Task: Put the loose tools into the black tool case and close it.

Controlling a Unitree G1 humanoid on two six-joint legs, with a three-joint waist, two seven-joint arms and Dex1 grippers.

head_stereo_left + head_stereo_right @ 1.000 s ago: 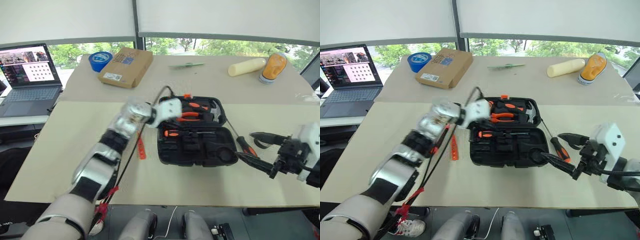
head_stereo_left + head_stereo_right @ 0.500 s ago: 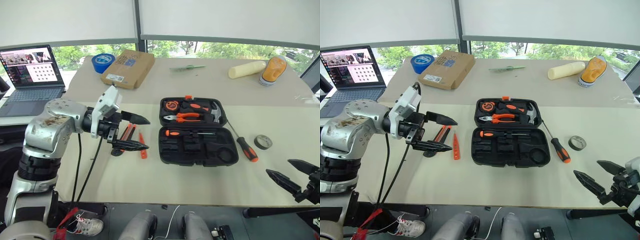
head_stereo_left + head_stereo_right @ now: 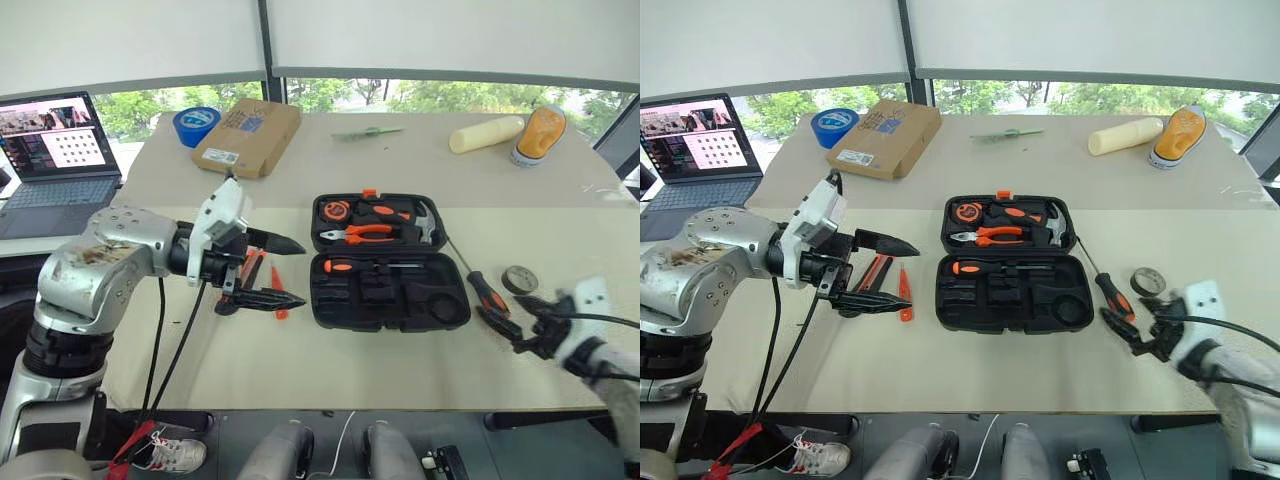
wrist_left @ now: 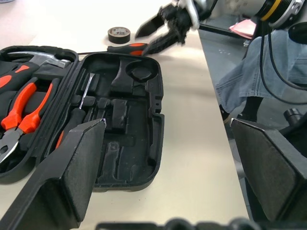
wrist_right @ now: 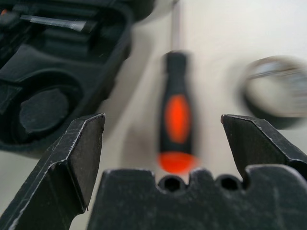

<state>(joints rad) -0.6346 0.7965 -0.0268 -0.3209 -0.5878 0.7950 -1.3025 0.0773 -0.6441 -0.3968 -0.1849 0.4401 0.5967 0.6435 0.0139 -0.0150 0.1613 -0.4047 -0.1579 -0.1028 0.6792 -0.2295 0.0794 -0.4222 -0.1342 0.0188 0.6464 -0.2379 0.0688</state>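
left gripper (image 3: 885, 272): jaws wide apart and empty, pointing toward the case; a second ago it was reaching over the open case, now it hangs back over the table's left part.
right gripper (image 3: 1128, 322): jaws wide apart, holding nothing; it has come down from its earlier, higher spot and now sits just behind the screwdriver's handle end.
screwdriver (image 5: 177, 115): black and orange handle, lying on the table just right of the case, lined up between the right jaws, not touched.
grey tape roll (image 3: 1148, 280): flat on the table, just beyond the right gripper, same place as before.
tool case (image 3: 1008, 262): open and flat at mid table, pliers and hammer in the lid half, one orange-handled tool in the near half, other slots bare.
tools at left: slim orange tester (image 3: 904, 292) and a black-orange tool (image 3: 874, 272) lie under the left gripper, unmoved.
table (image 3: 970, 370): pale top.
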